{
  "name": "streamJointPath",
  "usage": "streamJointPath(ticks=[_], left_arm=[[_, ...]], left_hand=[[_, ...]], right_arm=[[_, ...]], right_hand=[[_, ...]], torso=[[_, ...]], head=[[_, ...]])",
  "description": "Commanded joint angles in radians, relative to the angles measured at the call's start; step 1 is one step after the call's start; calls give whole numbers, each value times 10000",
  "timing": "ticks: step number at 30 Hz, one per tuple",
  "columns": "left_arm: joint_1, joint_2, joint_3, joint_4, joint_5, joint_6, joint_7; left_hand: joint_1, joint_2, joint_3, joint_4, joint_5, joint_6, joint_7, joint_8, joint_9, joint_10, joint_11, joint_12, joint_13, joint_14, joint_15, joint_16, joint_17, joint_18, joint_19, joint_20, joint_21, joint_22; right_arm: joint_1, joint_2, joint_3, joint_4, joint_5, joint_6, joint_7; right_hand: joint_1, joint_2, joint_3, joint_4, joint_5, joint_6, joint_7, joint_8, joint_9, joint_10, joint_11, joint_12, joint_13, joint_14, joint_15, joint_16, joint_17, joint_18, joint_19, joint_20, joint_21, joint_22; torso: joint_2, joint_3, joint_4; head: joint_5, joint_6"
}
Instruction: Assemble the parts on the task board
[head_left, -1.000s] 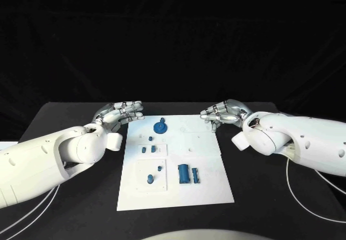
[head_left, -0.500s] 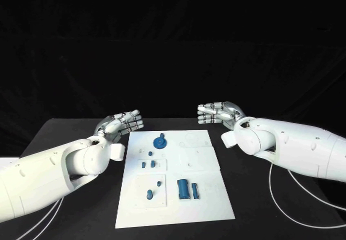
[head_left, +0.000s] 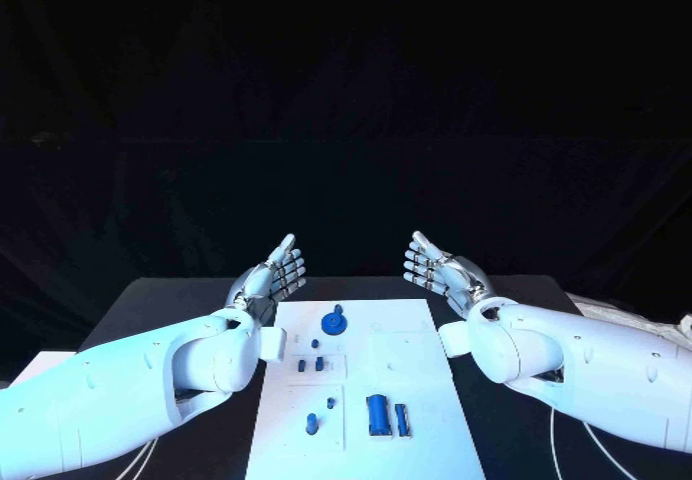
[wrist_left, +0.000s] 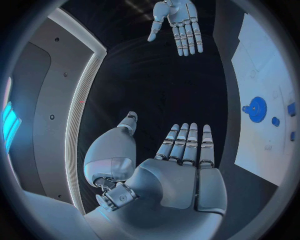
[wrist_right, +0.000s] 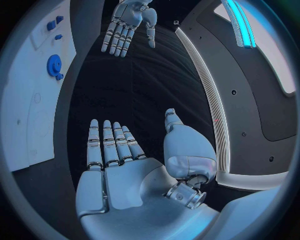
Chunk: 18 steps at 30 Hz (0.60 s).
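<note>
Your left hand (head_left: 274, 272) is raised above the far end of the black worktop (head_left: 173, 300), fingers straight and close together, holding nothing; your right hand (head_left: 437, 268) mirrors it on the other side, equally flat and empty, palms turned toward each other. You have a wide open gap between the two hands, and nothing stands in it. The task board (head_left: 411, 370) lies below and nearer to you, centred between the arms, its long edges running away from you, each with a strip of bare worktop beside it. Neither hand touches the board or any part. On the board's far end you see the blue gear (head_left: 335, 321) with a small knob just beyond it; two small blue pegs (head_left: 309, 366) sit side by side in a recessed square nearer you. Nearer still, the larger blue cylinder (head_left: 376, 414) lies beside a thinner blue bar (head_left: 402, 419), just apart from it, with a small rounded blue piece (head_left: 312, 423) in the recess to their left. The left wrist view shows the gear (wrist_left: 257, 106) well clear of your fingertips.
</note>
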Motion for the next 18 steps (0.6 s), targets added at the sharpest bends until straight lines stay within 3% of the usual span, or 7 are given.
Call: streamJointPath(ticks=[1, 2, 3, 4, 5, 16, 18], left_arm=[[-130, -3, 55, 255, -718, -1780, 721], [-168, -4, 72, 317, -771, -1944, 767], [-200, -5, 86, 370, -817, -2084, 807], [-238, -7, 103, 433, -872, -2251, 854], [-259, -7, 112, 468, -901, -2343, 880], [-293, -9, 127, 525, -950, -2492, 922], [-293, -9, 127, 525, -950, -2492, 922]], left_hand=[[-1992, 37, -462, -12, -67, -1440, -617, -65, -47, -1523, -445, -57, -32, -1371, -281, -955, -129, -328, -1143, -388, -61, -631], [-2178, 37, -502, -12, -67, -1574, -617, -65, -47, -1666, -445, -57, -32, -1495, -281, -955, -129, -328, -1247, -431, -61, -689], [-2335, 37, -537, -12, -67, -1691, -617, -65, -47, -1785, -445, -57, -32, -1608, -281, -955, -129, -1093, -1339, -459, -61, -739], [-2532, 37, -582, -12, -67, -1832, -617, -65, -47, -1936, -445, -57, -32, -1740, -281, -955, -129, -1093, -1453, -498, -61, -801], [-2704, 37, -627, -12, -67, -1957, -617, -65, -47, -2065, -445, -57, -32, -1859, -281, -955, -129, -1093, -1546, -1225, -61, -856], [-3995, 37, -1437, -12, -67, -2895, -617, -65, -47, -3059, -445, -57, -32, -2747, -281, -955, -129, -1093, -2271, -1225, -61, -1266], [-4169, 37, -1437, -12, -67, -3022, -617, -65, -47, -3189, -445, -57, -32, -2870, -281, -955, -129, -1093, -2366, -1225, -61, -1977]], right_arm=[[-174, 31, 74, 310, 669, -1704, 1217], [-228, 40, 96, 392, 723, -1853, 1308], [-273, 48, 115, 461, 769, -1981, 1385], [-326, 58, 137, 542, 823, -2130, 1475], [-354, 63, 148, 585, 852, -2209, 1523], [-391, 69, 164, 643, 890, -2314, 1587], [-391, 69, 164, 643, 890, -2314, 1587]], right_hand=[[-2035, -12, -88, -10, -135, -1394, -358, -71, -420, -1579, -205, -66, -307, -1596, -68, -78, -875, -322, -1490, -972, -361, -418], [-2226, -12, -88, -10, -135, -1527, -358, -71, -420, -1729, -205, -66, -307, -1744, -68, -78, -875, -322, -1634, -972, -361, -418], [-2386, -12, -88, -10, -135, -1637, -358, -71, -420, -1852, -205, -66, -307, -1870, -68, -78, -875, -340, -1749, -972, -361, -418], [-2589, -12, -88, -10, -135, -1776, -358, -71, -420, -2009, -205, -66, -307, -2027, -68, -78, -875, -1074, -1903, -972, -361, -418], [-2763, -12, -88, -10, -135, -1898, -358, -71, -420, -2144, -205, -66, -307, -2167, -68, -78, -875, -1074, -2028, -972, -361, -418], [-4081, -12, -88, -10, -135, -2804, -358, -71, -420, -3167, -205, -66, -307, -3199, -68, -78, -875, -1074, -2998, -972, -361, -418], [-4254, -12, -88, -10, -135, -2925, -358, -71, -420, -3305, -205, -66, -307, -3341, -68, -78, -875, -1074, -3126, -972, -361, -418]], torso=[[-115, 67, -41], [-115, 67, -41], [-115, 67, -41], [-115, 67, -41], [-115, 67, -41], [-115, 67, -41], [-115, 67, -41]], head=[[39, 49], [39, 49], [39, 49], [39, 49], [39, 49], [39, 49], [39, 49]])
